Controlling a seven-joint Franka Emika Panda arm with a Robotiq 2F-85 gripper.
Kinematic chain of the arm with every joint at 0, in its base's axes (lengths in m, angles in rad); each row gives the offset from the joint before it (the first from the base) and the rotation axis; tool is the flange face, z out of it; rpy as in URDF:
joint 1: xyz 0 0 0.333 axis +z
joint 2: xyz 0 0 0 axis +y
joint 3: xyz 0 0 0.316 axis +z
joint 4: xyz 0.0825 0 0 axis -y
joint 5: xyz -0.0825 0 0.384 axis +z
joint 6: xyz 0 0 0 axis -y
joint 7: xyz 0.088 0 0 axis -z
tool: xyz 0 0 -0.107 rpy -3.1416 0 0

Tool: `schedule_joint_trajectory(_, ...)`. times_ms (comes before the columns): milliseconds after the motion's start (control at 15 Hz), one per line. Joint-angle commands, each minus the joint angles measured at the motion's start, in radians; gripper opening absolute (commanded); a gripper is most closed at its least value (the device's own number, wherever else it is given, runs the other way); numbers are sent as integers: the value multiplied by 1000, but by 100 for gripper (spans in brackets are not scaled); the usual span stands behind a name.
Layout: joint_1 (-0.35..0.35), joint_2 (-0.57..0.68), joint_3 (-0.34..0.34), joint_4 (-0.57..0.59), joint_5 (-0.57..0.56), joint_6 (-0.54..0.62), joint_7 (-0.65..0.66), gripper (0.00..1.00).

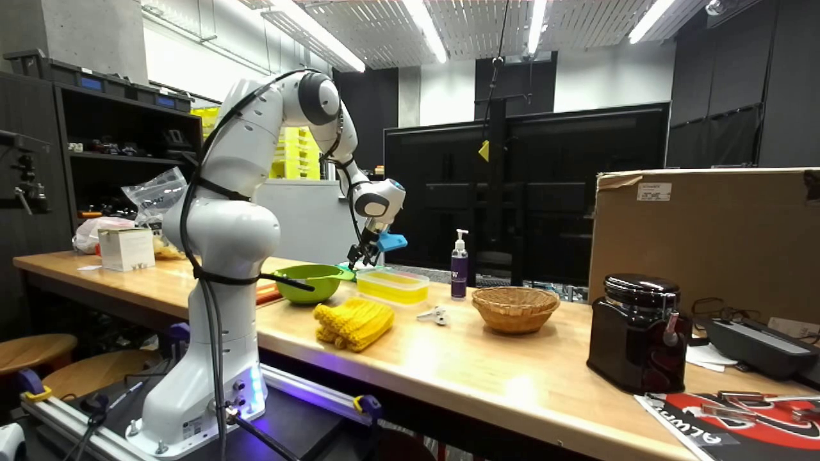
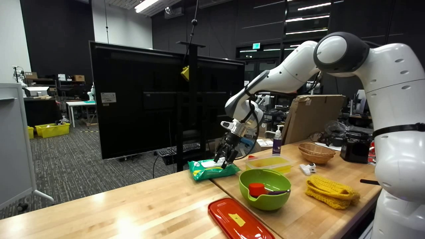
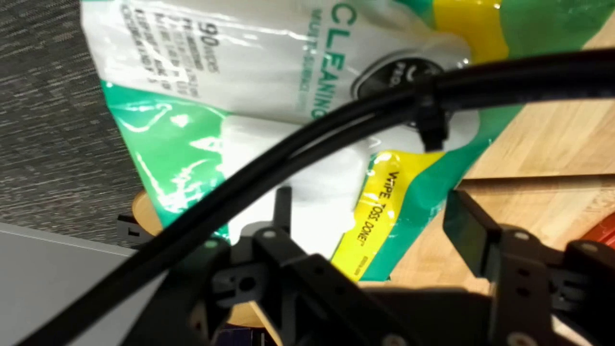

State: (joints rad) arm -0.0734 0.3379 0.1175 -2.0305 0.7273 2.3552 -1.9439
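In an exterior view, one green bowl (image 2: pixel 273 201) is sitting at four o'clock from one cleaning-wipes pack (image 2: pixel 208 173), over which one unclenched, empty gripper (image 2: pixel 221 162) is hanging; one pump bottle (image 2: pixel 277 146) is standing beyond, at two o'clock.

A wipes pack (image 3: pixel 288 89) in green, white and yellow is filling the upper middle of the frame, with "CLEANING" running sideways near the top and "WIPE. TOSS. DONE!" showing on a yellow band (image 3: pixel 375 216) below centre. Its white lid (image 3: pixel 331 182) is gleaming left of centre. Black cables (image 3: pixel 394 106) are sweeping across from lower left to upper right, a tie (image 3: pixel 432 125) gripping them right of centre. The gripper (image 3: pixel 370 211) is standing along the bottom, fingers spreading well apart: one finger (image 3: pixel 283 206) is overlapping the lid, the other (image 3: pixel 468 230) is appearing at the pack's right edge. Carpet (image 3: pixel 43 120) is filling the upper left, a grey panel (image 3: pixel 57 274) the lower left; wooden tabletop (image 3: pixel 557 139) is showing at right, a dark seam (image 3: pixel 538 181) crossing it, and something red (image 3: pixel 603 233) is peeking in at the right edge.
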Motion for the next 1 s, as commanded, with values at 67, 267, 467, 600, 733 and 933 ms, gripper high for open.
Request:
schedule_joint_trajectory(67,-4,-28,1,-24,12,42,-3,100)
schedule_joint_trajectory(267,-9,-21,10,-16,43,80,-27,100)
schedule_joint_trajectory(467,-11,-15,19,-10,91,120,-57,100)
schedule_joint_trajectory(600,-11,-14,23,-12,126,138,-74,100)
schedule_joint_trajectory(733,-11,-14,26,-14,164,145,-88,100)
schedule_joint_trajectory(933,-6,-15,22,-17,221,136,-94,100)
